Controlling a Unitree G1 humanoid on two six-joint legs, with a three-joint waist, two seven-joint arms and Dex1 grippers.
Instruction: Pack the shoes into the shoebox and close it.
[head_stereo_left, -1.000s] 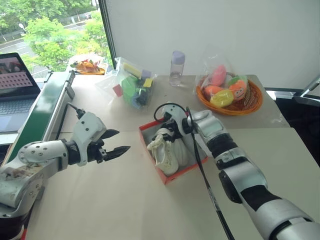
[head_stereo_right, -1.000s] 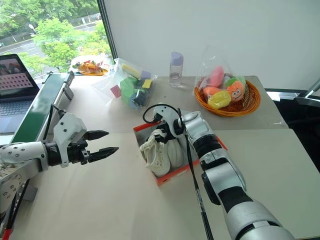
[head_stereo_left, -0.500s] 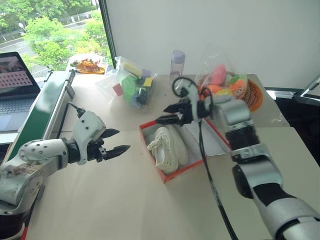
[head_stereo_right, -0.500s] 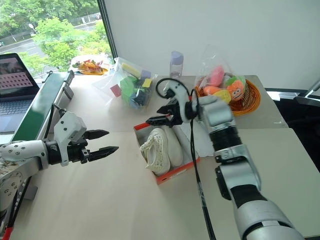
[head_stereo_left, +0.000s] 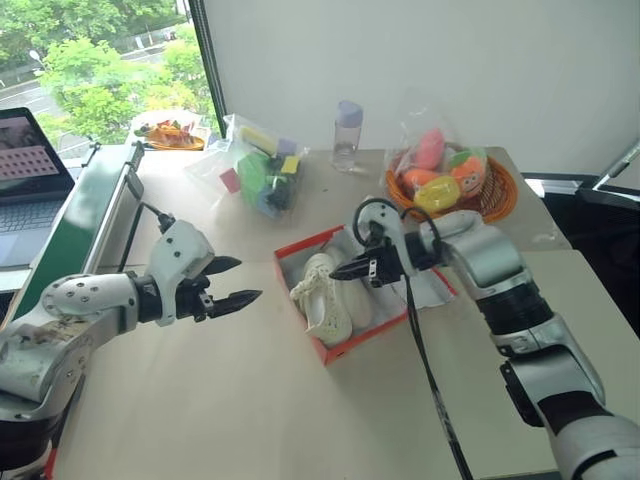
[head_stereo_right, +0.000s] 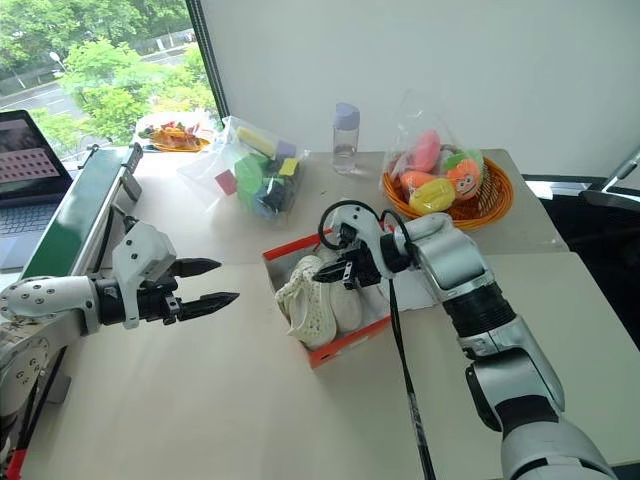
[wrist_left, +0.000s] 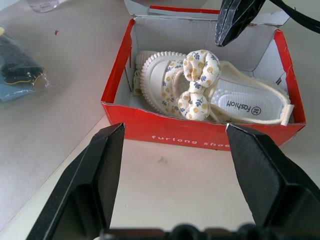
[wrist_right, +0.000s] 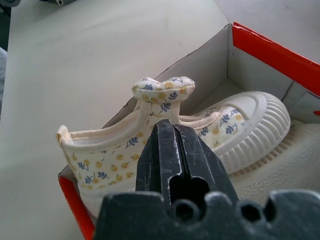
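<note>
The small cream-white shoes (head_stereo_left: 330, 300) lie in the open red cardboard shoebox (head_stereo_left: 300, 318), long axes running 5 to 11 o'clock. The right hand (head_stereo_left: 340, 273), pinched shut and empty, hovers just above them, nearer than the left hand (head_stereo_left: 236, 282), open and empty at 9 o'clock. The flat lid (head_stereo_left: 425, 290) at 3 o'clock awaits folding; the round orange basket (head_stereo_left: 505, 195) stands well apart on the tabletop (head_stereo_left: 250, 400).

Both arms are built of glossy silver-grey shells joined by black bands. The left arm's forearm shell carries a cluster of small round holes just behind the wrist, and a boxy white housing sits at the base of the left gripper (head_stereo_left: 232, 283). Each gripper ends in 2 tapered black fingers (wrist_left: 102, 170). A black cable loops above the right gripper (head_stereo_left: 343, 272) and trails back along that forearm.
</note>
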